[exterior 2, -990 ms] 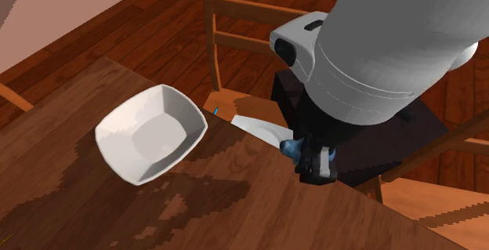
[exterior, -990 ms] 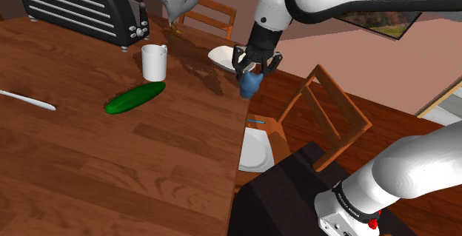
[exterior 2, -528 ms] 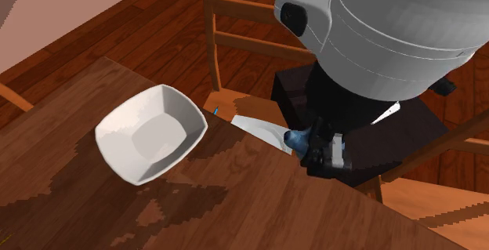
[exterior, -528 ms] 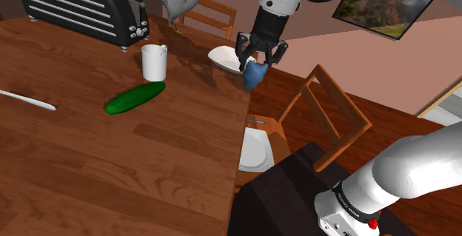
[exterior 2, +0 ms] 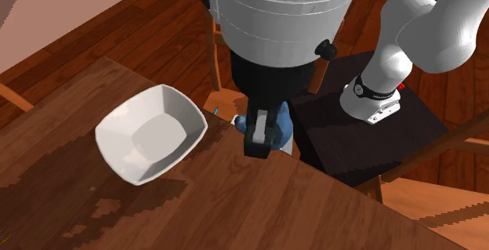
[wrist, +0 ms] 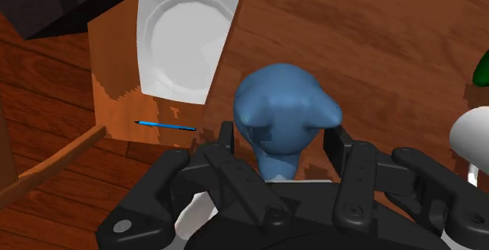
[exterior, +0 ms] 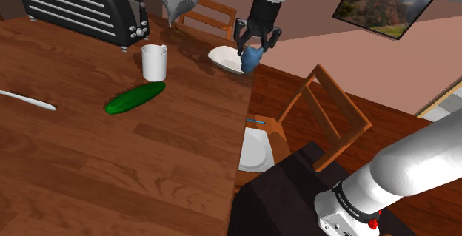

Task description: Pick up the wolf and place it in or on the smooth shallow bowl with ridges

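Jaws, all black, are clamped on the small blue wolf figure (wrist: 286, 115), one finger on each flank and the rounded head sticking out past the fingertips. The wolf (exterior: 250, 59) hangs under the white arm at the far corner of the brown wooden tabletop (exterior: 111, 168). In the shoulder view it overlaps the right rim of the white shallow square-edged bowl (exterior: 224, 57). In the second exterior view the wolf (exterior 2: 282, 127) sits to the right of the bowl (exterior 2: 153, 135), apart from it, over the tabletop (exterior 2: 235, 201) at its edge. The bowl rests on the wood with nothing inside. Also on the tabletop, in the shoulder view:

- a black slotted toaster (exterior: 81, 5) at the far left
- a white mug (exterior: 154, 62) near it
- a green cucumber (exterior: 135, 98) lying just in front of the mug
- a slim white utensil (exterior: 26, 100) at the left edge, type unclear

Beyond the table edge a wooden chair (exterior: 326, 109) carries a white plate (exterior: 255, 152) on its seat. In the wrist view the plate (wrist: 184, 41) lies beyond the wolf, with a thin blue pen (wrist: 166, 125) beside it on the seat. The dark box stand (exterior 2: 368, 139) is under the arm's base.
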`<act>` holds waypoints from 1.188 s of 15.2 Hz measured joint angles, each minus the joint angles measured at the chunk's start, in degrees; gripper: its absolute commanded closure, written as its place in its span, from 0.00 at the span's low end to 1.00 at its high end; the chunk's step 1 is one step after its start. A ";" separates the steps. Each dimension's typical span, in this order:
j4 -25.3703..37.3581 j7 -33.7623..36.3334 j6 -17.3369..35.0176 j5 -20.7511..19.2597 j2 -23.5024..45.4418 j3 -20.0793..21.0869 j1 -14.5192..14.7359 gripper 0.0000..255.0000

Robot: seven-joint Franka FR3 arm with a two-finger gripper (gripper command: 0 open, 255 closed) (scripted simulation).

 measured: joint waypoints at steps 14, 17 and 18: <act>32.88 -5.78 -7.65 -11.49 27.54 -3.87 -2.22 1.00; 44.38 -7.81 -12.02 -13.71 34.74 -4.97 -1.32 1.00; 46.36 -7.85 -12.44 -14.19 36.44 -5.19 -0.92 1.00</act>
